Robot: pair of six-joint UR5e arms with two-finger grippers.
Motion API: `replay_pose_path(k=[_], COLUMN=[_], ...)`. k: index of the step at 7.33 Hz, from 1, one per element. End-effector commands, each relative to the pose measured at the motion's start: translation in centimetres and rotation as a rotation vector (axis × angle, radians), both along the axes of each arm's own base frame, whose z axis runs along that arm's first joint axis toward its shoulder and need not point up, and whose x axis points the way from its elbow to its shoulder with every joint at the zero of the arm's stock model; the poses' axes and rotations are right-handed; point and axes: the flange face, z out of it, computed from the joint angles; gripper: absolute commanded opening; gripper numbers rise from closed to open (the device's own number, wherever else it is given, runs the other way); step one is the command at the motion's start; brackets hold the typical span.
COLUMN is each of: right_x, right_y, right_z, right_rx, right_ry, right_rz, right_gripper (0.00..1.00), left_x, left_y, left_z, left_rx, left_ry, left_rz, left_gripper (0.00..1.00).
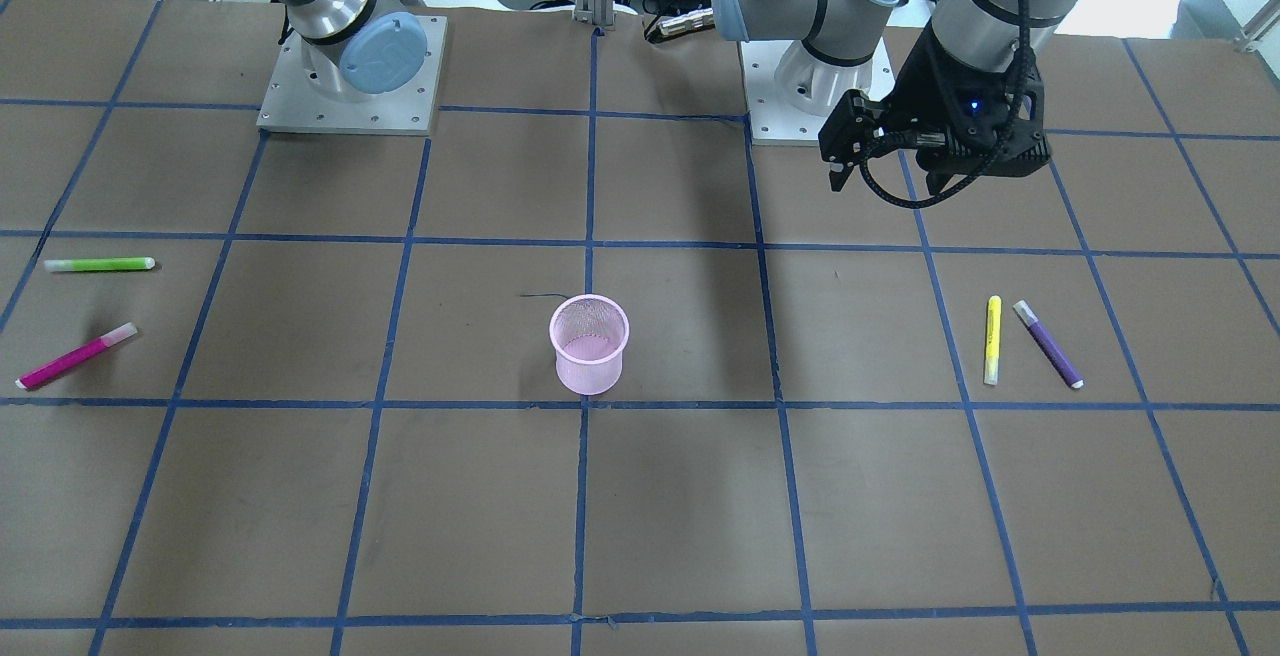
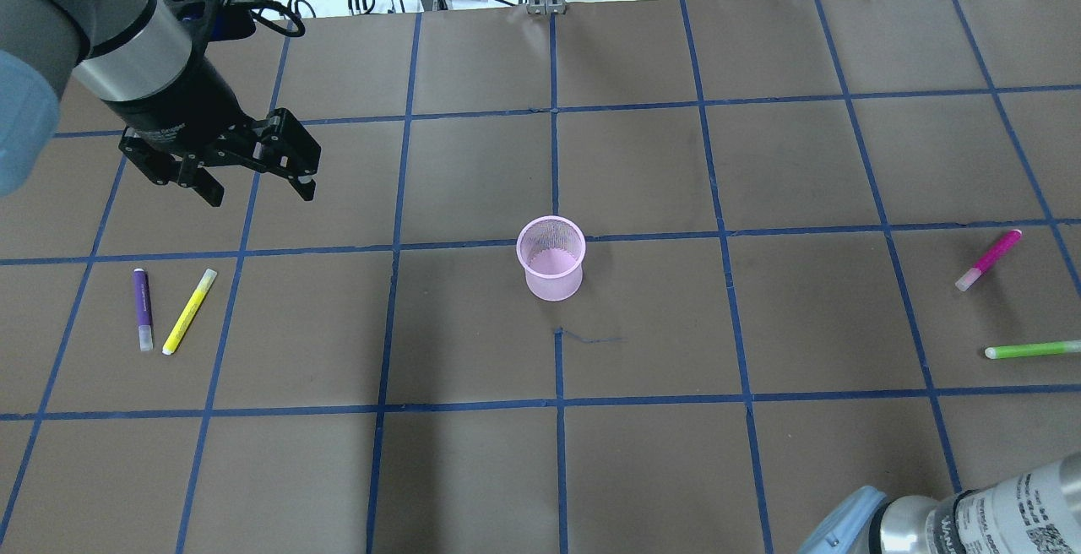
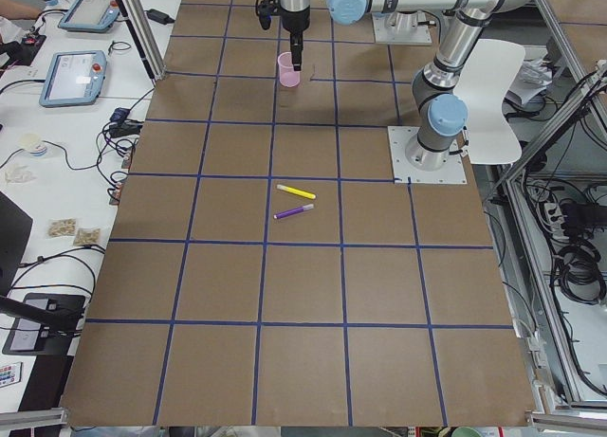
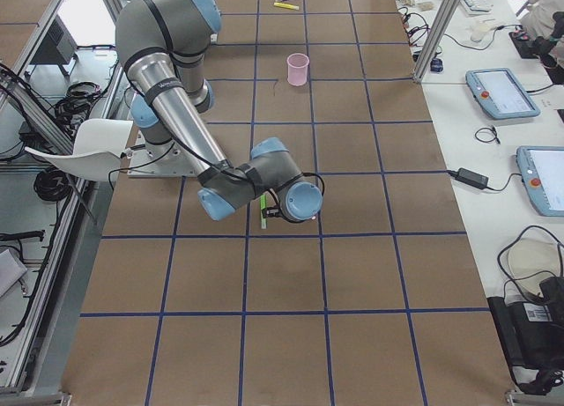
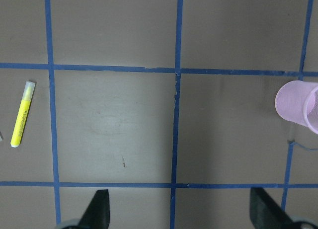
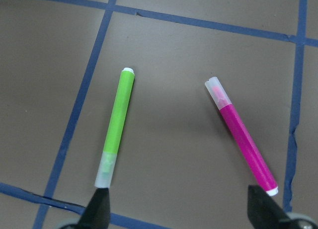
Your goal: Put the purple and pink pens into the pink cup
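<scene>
0/2 done. pink cup (image 2: 551, 258) sits mid-table, empty. purple pen (image 2: 143, 309) lies flat at left, beside yellow pen (image 2: 189, 312). pink pen (image 2: 988, 260) lies flat at right, near green pen (image 2: 1032, 350). left gripper (image 2: 258, 189) hovers w/ fingers spread, holding nothing. right gripper (image 6: 181, 216) is spread above pink pen. both pens still to go in.

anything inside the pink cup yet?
Nothing visible inside the pink cup: the overhead view shows its mesh wall and bare bottom. The inner wall nearest that camera is hidden. The purple pen and pink pen lie on the table, well apart from it.
</scene>
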Motion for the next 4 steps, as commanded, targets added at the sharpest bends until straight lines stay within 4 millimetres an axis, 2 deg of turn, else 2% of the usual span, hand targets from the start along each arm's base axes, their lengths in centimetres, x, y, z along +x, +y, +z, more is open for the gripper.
replay_pose_path(k=[1, 3, 4], right_x=[1.8, 4.7, 4.6], right_y=[-3.3, -5.6, -6.1], right_z=[-2.3, -3.6, -4.5], right_rx=[-0.109, -0.098, -0.103], right_ry=[-0.024, -0.017, -0.007], right_rz=[0.233, 0.288, 0.285], right_gripper=[0.91, 0.91, 0.9], left_x=[0.1, 0.1, 0.1], left_y=[0.4, 0.5, 0.5], left_z=[-0.1, 0.1, 0.0], left_rx=[0.04, 0.043, 0.046], left_ry=[0.005, 0.007, 0.008], left_rz=[-0.022, -0.024, -0.024], left_gripper=[1.0, 1.0, 1.0])
